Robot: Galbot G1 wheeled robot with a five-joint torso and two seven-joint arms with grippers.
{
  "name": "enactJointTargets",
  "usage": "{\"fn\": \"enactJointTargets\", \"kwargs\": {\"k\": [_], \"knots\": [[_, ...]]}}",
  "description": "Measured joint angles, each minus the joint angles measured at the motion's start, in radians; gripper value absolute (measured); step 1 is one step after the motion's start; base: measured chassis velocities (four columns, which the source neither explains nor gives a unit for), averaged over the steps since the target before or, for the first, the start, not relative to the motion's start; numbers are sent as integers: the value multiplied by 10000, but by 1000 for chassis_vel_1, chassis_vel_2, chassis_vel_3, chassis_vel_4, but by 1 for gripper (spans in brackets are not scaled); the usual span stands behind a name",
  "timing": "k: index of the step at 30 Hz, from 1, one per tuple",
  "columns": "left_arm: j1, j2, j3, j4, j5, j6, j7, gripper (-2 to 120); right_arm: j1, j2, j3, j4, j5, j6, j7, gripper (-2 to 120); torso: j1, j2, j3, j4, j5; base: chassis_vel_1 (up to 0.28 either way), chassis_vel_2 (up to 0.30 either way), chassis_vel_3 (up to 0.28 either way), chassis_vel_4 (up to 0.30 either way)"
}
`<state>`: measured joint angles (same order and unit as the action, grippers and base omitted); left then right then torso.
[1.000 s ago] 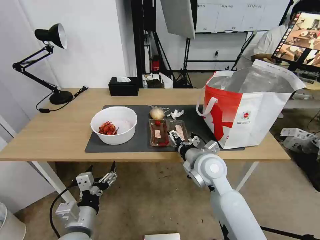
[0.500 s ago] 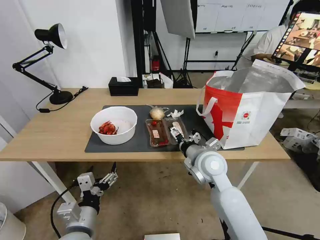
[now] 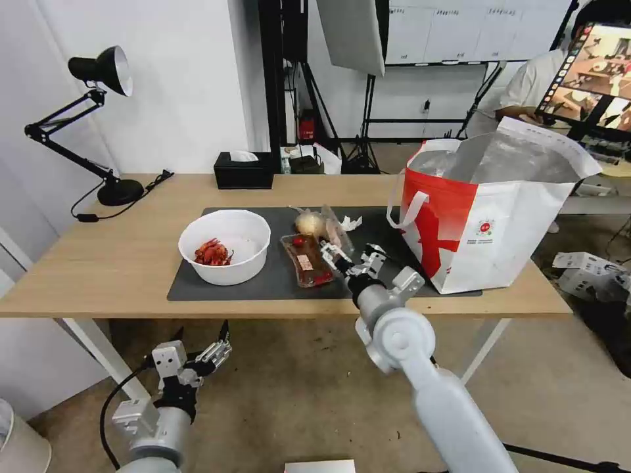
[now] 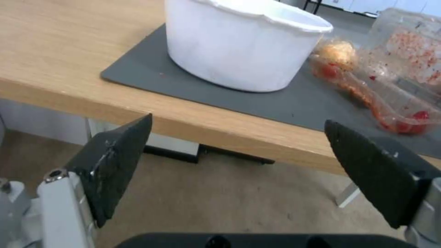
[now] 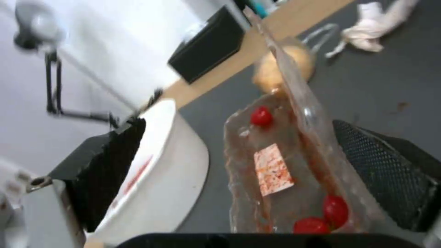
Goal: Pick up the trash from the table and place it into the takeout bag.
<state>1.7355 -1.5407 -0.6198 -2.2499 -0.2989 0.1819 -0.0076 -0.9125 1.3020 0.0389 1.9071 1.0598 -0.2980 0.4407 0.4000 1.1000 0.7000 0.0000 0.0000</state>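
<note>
The right tool (image 3: 347, 257) is held over the near middle of the dark grey mat (image 3: 263, 286), at the clear hinged plastic tray (image 3: 309, 259). Its fingers are spread: in the right wrist view one finger (image 5: 386, 172) lies against the raised lid of the tray and the other finger (image 5: 110, 162) stands well apart on the bowl's side, so the tool is released and nothing is grasped. The tray's base rests on the mat with red scraps and a stained label inside, and its lid is tilted up on the right.

The white round bowl (image 3: 225, 246) with red crayfish shells sits on the left part of the mat, just beside the tray. The knotted clear bag (image 3: 309, 224) with its yellowish lump lies just beyond the far end of the tray, and the crumpled white tissue (image 3: 349, 223) lies near it to the right. The takeout bag (image 3: 493, 220) stands upright and open on the right end of the desk (image 3: 98, 263), its near corner over the mat's right edge.

The left tool (image 3: 197, 351) is parked low, below the near edge of the desk on the left, with its fingers wide apart and nothing between them. A black tissue box (image 3: 244, 170) sits at the far edge of the desk, and a black lamp (image 3: 98, 72) stands at the far left.
</note>
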Motion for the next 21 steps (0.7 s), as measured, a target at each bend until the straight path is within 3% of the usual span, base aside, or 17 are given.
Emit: {"fn": "enactJointTargets", "kwargs": {"k": [2, 4, 8, 13, 21], "knots": [[-13, 4, 0, 40, -3, -28, -4, 100, 163, -102, -70, -34, 171, -533, 108, 100, 0, 0, 0, 0, 0, 0, 0, 0, 0], [-33, 5, 12, 96, -3, -56, -12, 100, 455, -150, -18, -66, 1514, -1503, 722, 100, 0, 0, 0, 0, 0, 0, 0, 0, 0], [-80, 4, 24, 141, -4, -62, -20, 100, 678, -98, 241, -128, 3154, -2086, 1441, 100, 1, 0, 0, 1, 0, 0, 0, 0, 0], [-149, 11, 19, 182, -18, -64, -29, 100, 749, -10, 596, -39, 4438, -2098, 2001, 100, 0, 0, 0, 0, 0, 0, 0, 0, 0], [-113, 5, -19, 144, -61, -64, -33, 100, 1069, -17, 646, -116, 5016, -1270, 1952, 100, 0, 0, 0, -1, 0, 0, 0, 0, 0]]}}
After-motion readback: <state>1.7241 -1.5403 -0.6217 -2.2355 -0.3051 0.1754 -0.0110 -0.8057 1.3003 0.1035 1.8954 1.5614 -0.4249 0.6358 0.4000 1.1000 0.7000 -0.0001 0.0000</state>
